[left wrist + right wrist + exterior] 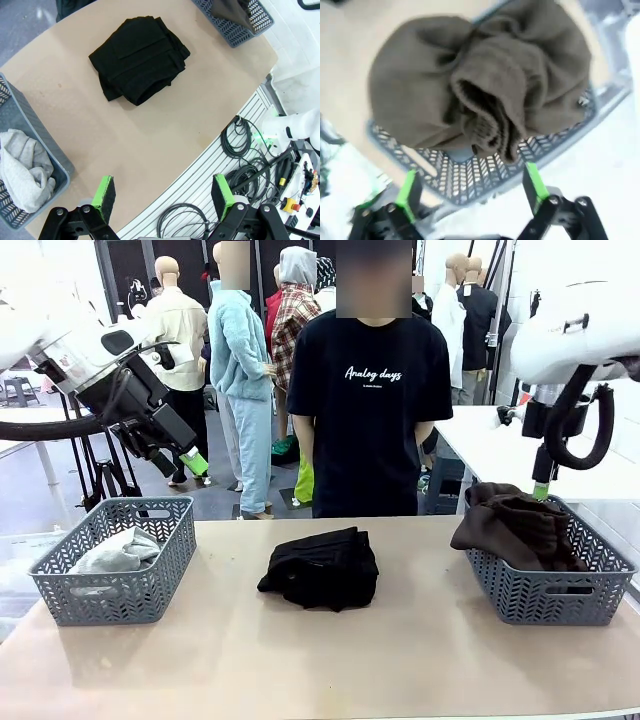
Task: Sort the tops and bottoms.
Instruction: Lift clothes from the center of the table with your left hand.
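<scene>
Currently, the left gripper (pixel 164 194) is hanging raised over the left side of the table (pixel 320 670), its jaws standing fully apart and holding nothing. The right gripper (pixel 471 184) is hovering just above the right basket (pixel 540 598), also spread wide (nothing between its pads). The dark brown trousers (pixel 512 528) are lying heaped in that basket, draping over its left rim. The light grey top (pixel 118 552) is sitting crumpled in the left basket (pixel 60 592). The folded black garment (pixel 320 567) is resting mid-table, between both baskets.
</scene>
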Controlling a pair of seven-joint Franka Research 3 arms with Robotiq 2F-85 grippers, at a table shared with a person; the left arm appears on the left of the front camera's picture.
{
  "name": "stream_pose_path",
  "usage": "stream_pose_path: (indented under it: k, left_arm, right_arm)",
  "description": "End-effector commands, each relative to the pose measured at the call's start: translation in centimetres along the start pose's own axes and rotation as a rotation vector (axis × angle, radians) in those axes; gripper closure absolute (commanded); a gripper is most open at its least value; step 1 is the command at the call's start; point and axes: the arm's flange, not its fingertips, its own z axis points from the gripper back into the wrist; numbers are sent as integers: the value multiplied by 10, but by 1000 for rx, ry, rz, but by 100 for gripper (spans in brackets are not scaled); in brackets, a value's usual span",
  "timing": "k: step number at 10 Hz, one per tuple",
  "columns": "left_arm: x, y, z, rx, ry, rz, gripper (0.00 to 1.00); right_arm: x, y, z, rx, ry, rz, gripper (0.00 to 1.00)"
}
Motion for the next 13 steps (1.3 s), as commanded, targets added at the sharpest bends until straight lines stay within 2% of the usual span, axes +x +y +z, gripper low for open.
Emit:
stream_pose_path:
  k: [1,2,4,5,7,10,13]
  left_arm:
    - [0,0,1,-4,-5,3,0]
    - [0,0,1,-4,-5,3,0]
    - [0,0,1,-4,-5,3,0]
    - [0,0,1,-4,-5,3,0]
    - [0,0,1,-4,-5,3,0]
    - [0,0,1,-4,-5,3,0]
    - [0,0,1,-4,-5,3,0]
  right_arm:
    - [-18,47,-13,-153,-121,143,0]
    - [-24,72,-4,-263,-162,124,0]
    - [-46,95,26,-393,-258,75,0]
    - [-60,99,41,-361,-353,77,0]
    - [-85,97,65,-235,-525,-31,0]
    - [-99,80,96,-76,-567,-126,0]
    - [-97,75,97,9,-558,-148,0]
